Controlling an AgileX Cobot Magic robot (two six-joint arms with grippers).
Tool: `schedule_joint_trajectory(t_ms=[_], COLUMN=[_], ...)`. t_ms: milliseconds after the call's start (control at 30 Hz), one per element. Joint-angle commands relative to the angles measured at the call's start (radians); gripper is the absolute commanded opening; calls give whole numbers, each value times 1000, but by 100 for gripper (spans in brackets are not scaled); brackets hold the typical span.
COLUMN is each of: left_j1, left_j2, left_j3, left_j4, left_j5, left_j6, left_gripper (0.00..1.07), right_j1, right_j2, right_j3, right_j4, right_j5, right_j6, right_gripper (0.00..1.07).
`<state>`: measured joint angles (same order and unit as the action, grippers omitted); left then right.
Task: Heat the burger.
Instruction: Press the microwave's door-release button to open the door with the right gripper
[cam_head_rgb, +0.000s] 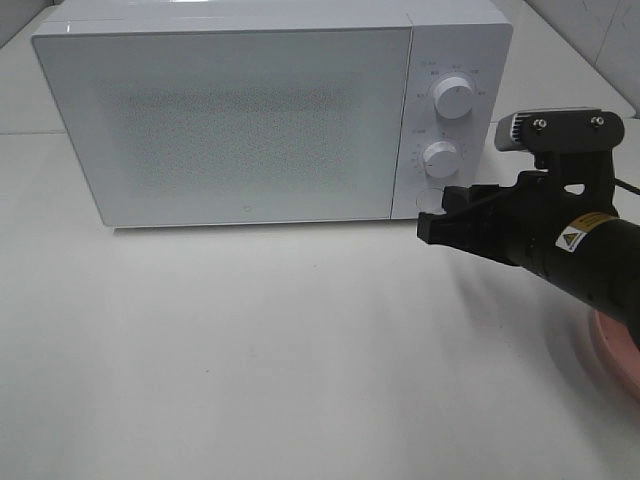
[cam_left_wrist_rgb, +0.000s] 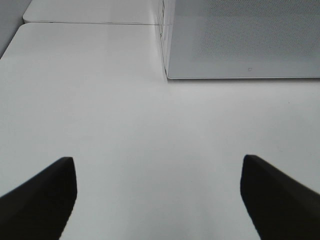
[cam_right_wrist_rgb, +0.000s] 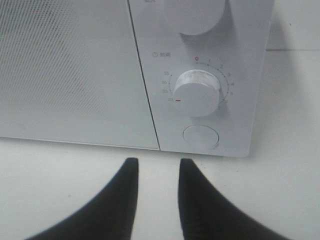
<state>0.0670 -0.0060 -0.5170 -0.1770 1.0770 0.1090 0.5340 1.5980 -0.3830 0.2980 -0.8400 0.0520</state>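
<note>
Right gripper (cam_right_wrist_rgb: 158, 167) near microwave (cam_head_rgb: 455, 45) button (cam_right_wrist_rgb: 201, 136) (door (cam_head_rgb: 220, 120) shut), jaws slightly apart

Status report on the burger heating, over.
Left gripper open over white table. Right gripper jaws narrowly apart, empty, facing white microwave's round button. Burger not in view. Microwave door shut.

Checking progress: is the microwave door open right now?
No, the microwave door sits shut, flush with the control panel in the high view.

Left tool (cam_left_wrist_rgb: 157, 160) with jaws wide apart; right tool (cam_right_wrist_rgb: 158, 162) roughly level, jaws only narrowly apart, empty.
</note>
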Motion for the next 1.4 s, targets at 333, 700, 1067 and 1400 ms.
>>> schedule_joint_trajectory(t_ms=[333, 700, 1067, 1400], left_j1=[-1, -1, -1, -1], left_j2=[-16, -16, -16, -16], left_j3=[1, 1, 1, 1], left_j4=[-10, -10, -10, -10], left_j5=[-5, -5, -5, -5], left_j6=[-1, -1, -1, -1], left_gripper=[82, 82, 82, 82], right_j1=[3, 3, -14, -112], right_j2=[-2, 103, 228, 338], right_j3=[-1, -1, -40, -146], right_j4=[0, 26, 27, -53], right_j5=[-42, -80, -179, -191], right_j6=[778, 1295, 1399, 1402], right_gripper=[0, 0, 0, 0])
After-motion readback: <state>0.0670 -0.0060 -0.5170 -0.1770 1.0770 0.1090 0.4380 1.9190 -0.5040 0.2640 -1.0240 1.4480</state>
